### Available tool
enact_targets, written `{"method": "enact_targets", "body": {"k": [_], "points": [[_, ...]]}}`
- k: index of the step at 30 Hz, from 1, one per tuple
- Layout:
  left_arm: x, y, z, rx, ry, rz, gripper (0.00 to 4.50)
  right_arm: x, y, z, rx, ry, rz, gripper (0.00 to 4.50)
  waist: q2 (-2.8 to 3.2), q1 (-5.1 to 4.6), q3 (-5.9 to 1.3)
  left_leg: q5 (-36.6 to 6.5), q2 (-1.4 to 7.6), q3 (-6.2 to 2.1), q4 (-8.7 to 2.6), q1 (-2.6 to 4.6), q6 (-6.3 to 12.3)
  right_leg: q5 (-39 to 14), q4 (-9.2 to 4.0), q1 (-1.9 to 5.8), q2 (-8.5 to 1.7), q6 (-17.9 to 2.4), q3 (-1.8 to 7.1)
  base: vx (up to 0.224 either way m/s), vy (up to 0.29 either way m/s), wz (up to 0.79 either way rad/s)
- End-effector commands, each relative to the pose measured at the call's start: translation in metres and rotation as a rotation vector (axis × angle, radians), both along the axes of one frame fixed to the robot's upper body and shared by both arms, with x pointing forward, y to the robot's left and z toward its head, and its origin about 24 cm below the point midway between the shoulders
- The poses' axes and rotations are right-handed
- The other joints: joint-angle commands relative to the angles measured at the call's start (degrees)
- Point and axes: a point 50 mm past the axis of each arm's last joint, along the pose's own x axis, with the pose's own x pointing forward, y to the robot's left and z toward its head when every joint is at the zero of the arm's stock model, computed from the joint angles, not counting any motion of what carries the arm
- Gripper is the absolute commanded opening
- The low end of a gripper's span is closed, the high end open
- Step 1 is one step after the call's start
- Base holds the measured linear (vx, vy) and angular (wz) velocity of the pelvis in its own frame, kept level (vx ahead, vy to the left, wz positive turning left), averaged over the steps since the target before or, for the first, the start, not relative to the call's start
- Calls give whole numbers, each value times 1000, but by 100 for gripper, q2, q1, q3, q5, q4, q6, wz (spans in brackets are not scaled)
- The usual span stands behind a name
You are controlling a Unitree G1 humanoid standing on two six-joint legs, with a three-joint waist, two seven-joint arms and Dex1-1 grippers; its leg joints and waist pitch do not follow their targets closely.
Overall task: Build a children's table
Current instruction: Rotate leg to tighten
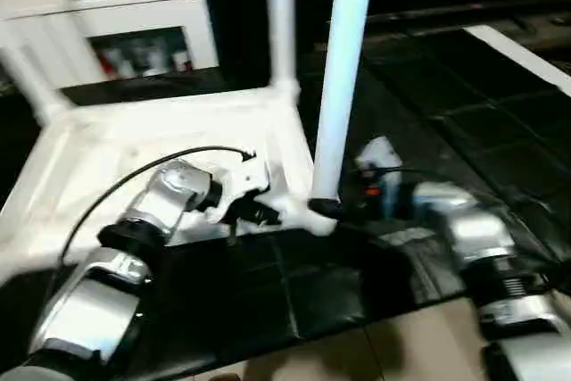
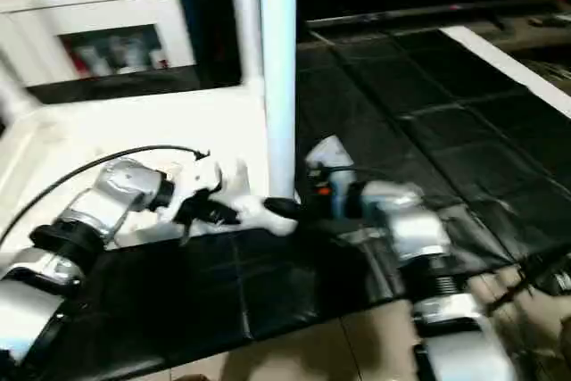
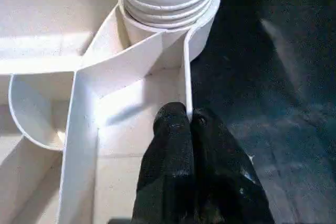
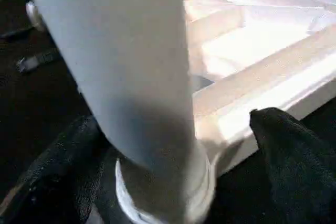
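Leg-fitting under way: the left gripper [image 3: 190, 121] clamps the tabletop [image 1: 116, 144] rim while the right gripper [image 4: 173, 145] stands spread around a socketed leg [image 1: 343, 78]; next, regrasp and twist.

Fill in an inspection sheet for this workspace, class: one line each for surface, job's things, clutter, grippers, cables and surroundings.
Surface: table covered with a black sheet; pale tiled floor beyond the near edge.
Job's things: white table top lies underside up, ribs showing; near leg stands in its corner socket, another leg stands at the corner behind.
Clutter: nothing seen.
Grippers: left gripper, jaws shut, at the rim wall by the near socket; right gripper, jaws apart either side of the near leg's base.
Cables: black cable arcs over the left forearm.
Surroundings: white cabinet with glass-fronted shelves behind.
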Motion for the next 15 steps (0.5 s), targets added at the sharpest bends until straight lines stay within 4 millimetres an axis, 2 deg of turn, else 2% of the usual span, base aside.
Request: {"method": "enact_targets", "body": {"k": [1,2,4,6,8,15], "points": [[-5,-4,10,10,-17,-150,0,-5,-1,3,5,27,97,441,-39,9,-439,-862,157,-5,-354,14,447,-1077,-334,380,-365,-1227,319,0,0,0],[-5,-4,10,10,-17,-150,0,-5,-1,3,5,27,97,441,-40,23,-437,-833,160,-1,-350,17,465,-1037,-331,371,-366,-1243,324,0,0,0],[-10,-3,11,-5,10,-202,0,-13,0,6,36,53,212,441,-50,70,-444,-822,164,1,-343,15,496,-1030,-324,378,-375,-1254,325,0,0,0],[-11,-3,11,-7,14,-214,0,-15,0,7,43,60,235,441,-36,102,-442,-775,175,1,-345,26,505,-1002,-318,349,-367,-1267,327,0,0,0],[-13,-2,10,-3,20,-233,0,-16,2,7,51,67,266,415,-42,134,-440,-847,188,-1,-350,44,449,-1055,-319,337,-372,-1288,329,0,0,0],[-19,-2,7,15,39,-281,0,-19,11,6,68,84,338,363,-56,161,-441,-820,179,-5,-354,23,374,-1179,-318,346,-380,-1194,330,0,0,0]]}}
